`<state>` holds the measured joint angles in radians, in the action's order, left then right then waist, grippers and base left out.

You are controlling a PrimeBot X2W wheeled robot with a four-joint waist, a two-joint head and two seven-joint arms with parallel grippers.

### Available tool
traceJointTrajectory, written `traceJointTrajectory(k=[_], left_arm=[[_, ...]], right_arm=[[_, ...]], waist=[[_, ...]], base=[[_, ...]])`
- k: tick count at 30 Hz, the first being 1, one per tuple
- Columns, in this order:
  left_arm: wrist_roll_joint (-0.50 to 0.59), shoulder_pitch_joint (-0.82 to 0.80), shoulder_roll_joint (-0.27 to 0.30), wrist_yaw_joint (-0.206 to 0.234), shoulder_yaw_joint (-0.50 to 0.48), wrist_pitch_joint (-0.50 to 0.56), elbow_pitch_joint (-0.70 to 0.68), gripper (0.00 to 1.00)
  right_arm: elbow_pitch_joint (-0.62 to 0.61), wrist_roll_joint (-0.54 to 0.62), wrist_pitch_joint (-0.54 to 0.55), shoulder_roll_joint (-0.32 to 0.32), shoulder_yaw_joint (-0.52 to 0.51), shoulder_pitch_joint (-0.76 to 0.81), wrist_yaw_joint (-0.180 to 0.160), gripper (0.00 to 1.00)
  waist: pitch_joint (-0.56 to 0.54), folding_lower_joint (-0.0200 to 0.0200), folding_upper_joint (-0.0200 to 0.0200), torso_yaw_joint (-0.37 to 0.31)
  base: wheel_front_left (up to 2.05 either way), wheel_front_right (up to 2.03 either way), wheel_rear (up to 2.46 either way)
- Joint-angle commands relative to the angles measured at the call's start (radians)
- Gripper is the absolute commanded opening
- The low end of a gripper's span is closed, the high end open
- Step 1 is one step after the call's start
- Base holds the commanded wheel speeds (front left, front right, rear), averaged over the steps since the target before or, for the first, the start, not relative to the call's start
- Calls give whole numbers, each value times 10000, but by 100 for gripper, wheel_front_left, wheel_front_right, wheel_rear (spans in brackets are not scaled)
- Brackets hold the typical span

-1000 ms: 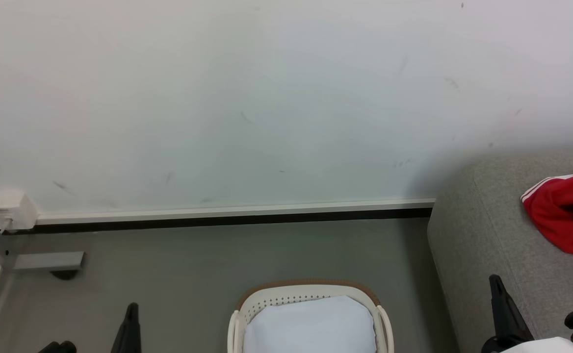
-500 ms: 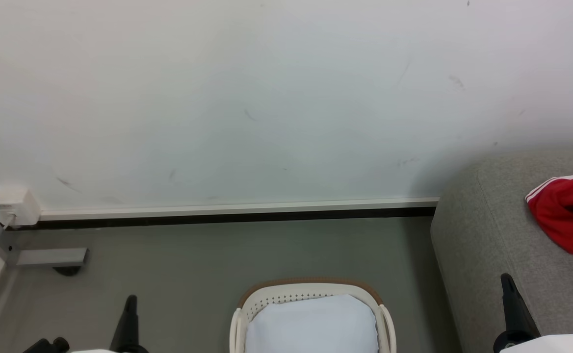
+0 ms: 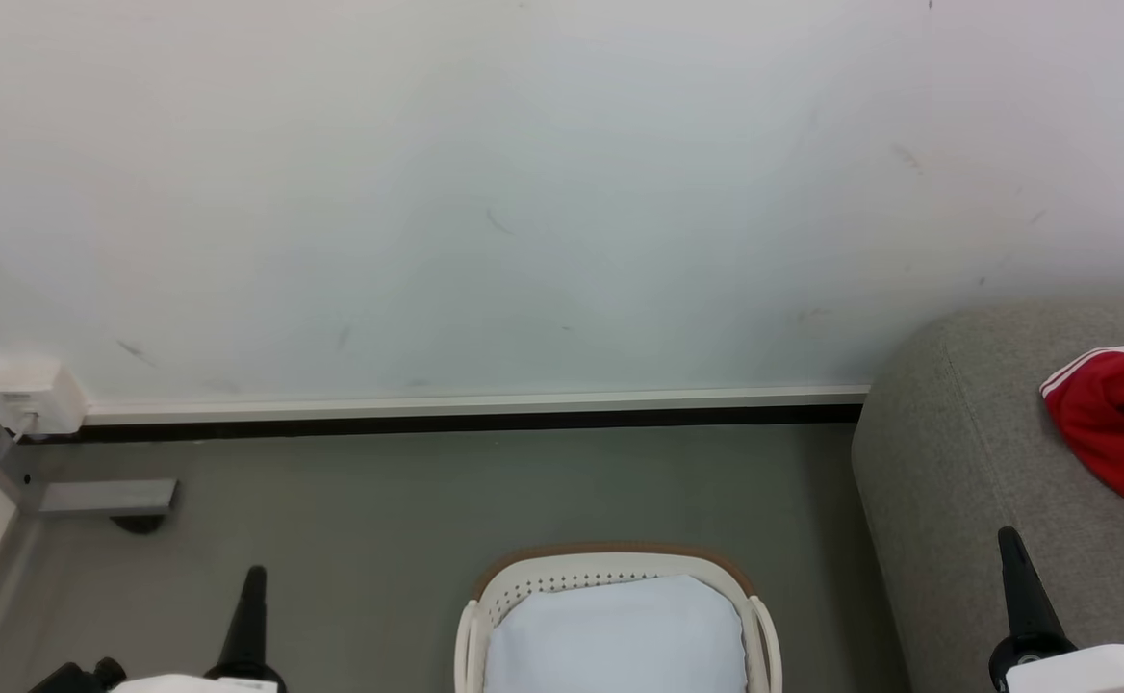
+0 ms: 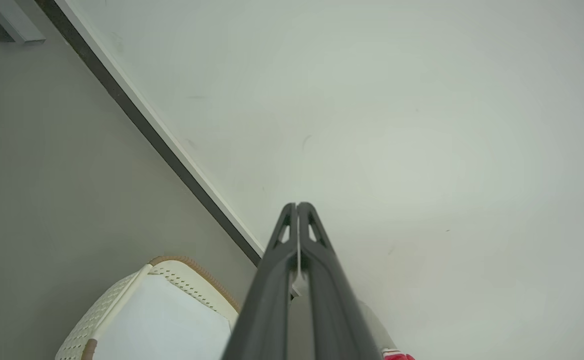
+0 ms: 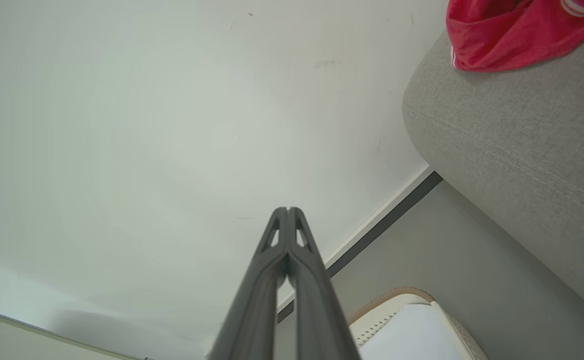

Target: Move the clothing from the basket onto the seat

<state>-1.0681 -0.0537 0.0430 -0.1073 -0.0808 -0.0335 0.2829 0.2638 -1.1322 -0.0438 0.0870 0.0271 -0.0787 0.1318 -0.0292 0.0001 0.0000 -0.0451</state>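
Note:
The cream basket [image 3: 535, 578] with a brown rim stands on the floor at the bottom centre, showing just its white lining [image 3: 615, 635]. Red clothing [image 3: 1115, 419] with white stripes lies on the grey seat [image 3: 947, 472] at the right edge; the right wrist view has it as clothing [image 5: 512, 30] atop the seat [image 5: 512, 150]. My left gripper [image 3: 253, 577] rises at the lower left, shut and holding nothing, with its fingertips [image 4: 297, 206] pressed together. My right gripper [image 3: 1008, 537] stands at the lower right in front of the seat, shut and bare, tips [image 5: 287, 210] touching.
A white wall [image 3: 523, 192] with a pale skirting strip [image 3: 466, 409] closes the back. A white socket box [image 3: 28, 397] and a grey metal bracket [image 3: 105, 498] sit at the left corner. Grey floor [image 3: 427, 500] lies around the basket [image 4: 122, 310].
The head camera has shifted a little, sliding the whole picture rightward. Both grippers stay shut; the right one sits farther right in the picture.

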Motion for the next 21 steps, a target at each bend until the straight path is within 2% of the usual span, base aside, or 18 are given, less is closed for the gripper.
traceJointTrajectory(k=[1, 21], left_arm=[[-345, -224, 79, -63, -44, 85, -146, 0], [-2140, -387, 91, -105, -167, 593, -247, 0]], right_arm=[[-102, -335, 75, -17, -108, -216, -10, 0], [-121, -1967, 546, -77, -511, -313, -13, 0]], waist=[[9, -1, 0, 14], [91, -1, 0, 142]], base=[[0, 0, 0], [0, 0, 0]])
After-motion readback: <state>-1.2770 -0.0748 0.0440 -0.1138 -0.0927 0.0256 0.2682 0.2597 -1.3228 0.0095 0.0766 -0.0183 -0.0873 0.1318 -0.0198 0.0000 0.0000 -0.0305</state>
